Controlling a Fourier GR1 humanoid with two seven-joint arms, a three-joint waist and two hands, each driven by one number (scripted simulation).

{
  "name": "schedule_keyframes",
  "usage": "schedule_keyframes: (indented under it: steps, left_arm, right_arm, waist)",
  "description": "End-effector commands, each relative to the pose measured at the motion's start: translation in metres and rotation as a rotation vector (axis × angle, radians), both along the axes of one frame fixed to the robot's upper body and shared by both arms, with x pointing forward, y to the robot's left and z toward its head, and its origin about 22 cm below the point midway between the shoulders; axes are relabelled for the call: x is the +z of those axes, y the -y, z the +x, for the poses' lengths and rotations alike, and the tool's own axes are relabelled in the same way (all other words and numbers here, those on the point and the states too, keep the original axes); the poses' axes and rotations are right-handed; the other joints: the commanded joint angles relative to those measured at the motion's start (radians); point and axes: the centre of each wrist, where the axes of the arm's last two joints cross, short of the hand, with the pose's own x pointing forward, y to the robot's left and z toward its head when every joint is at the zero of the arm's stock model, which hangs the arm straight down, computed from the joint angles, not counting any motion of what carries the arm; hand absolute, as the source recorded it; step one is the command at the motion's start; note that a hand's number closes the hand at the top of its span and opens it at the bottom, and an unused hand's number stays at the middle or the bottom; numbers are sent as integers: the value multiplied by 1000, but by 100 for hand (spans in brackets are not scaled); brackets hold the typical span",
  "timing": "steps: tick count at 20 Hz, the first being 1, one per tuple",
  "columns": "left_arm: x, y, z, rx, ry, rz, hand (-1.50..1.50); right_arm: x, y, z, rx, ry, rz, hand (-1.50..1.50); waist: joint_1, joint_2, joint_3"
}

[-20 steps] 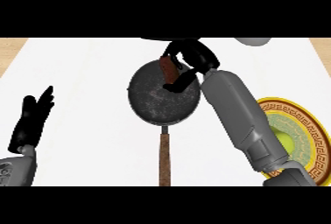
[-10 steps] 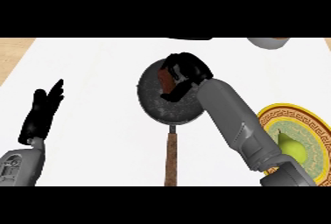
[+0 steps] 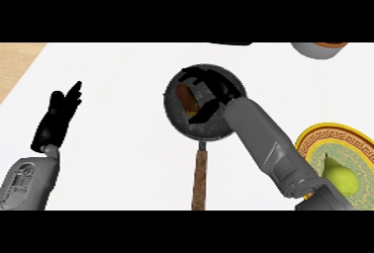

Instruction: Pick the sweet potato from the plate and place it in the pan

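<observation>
At the far left a strip of tan wooden surface (image 3: 16, 64) shows beside the white counter (image 3: 116, 148). The left hand (image 3: 55, 121) rests over the counter's left part, fingers straight and pointing up, holding nothing; its grey forearm (image 3: 25, 180) is cut off at the lower edge. Toward the middle lies the dark pan (image 3: 191, 126), its speckled round bowl partly covered, its brown wooden handle (image 3: 199, 180) running straight down and cut off at the bottom. Inside the pan, on its left half, lies the sweet potato (image 3: 187, 99), a reddish-brown elongated piece standing roughly upright in the view, with a small orange patch near its lower end. The right hand (image 3: 211, 91) is over the pan, black against the dark metal, so its outline is hard to read; its fingers seem spread around the sweet potato, but whether they touch it cannot be told. The right forearm (image 3: 266, 143) slants down to the right, hiding the pan's right rim. At the right edge a gold-rimmed patterned plate (image 3: 321, 138) is cut off, with a yellow-green fruit (image 3: 337, 173) on it. A grey bowl (image 3: 320, 49) is cut off at the top right.
</observation>
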Motion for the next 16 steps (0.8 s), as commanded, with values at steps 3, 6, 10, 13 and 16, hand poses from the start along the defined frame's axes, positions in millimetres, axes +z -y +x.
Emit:
schedule_keyframes:
  steps: [3, 6, 10, 13, 16]
  left_arm:
    - [6, 14, 8, -24, 22, -3, 0]
    - [6, 5, 6, -7, 7, -1, 0]
    - [-4, -4, 2, 14, -8, -4, 0]
    - [-11, -7, -3, 44, -14, 0, 0]
    - [-13, -35, -24, 98, -8, 16, 0]
  right_arm:
    - [-6, 3, -4, -28, 5, 165, -150]
    - [-6, 3, -4, -67, 35, 250, -150]
    - [13, -4, 3, -146, 66, 336, -150]
    - [21, -6, 9, -189, 37, 369, -150]
    - [30, -6, 15, -235, 24, 364, -150]
  waist:
    - [21, 2, 2]
    - [-1, -6, 1]
    - [-9, -8, 0]
    - [-40, -7, 0]
    - [-85, -19, -1]
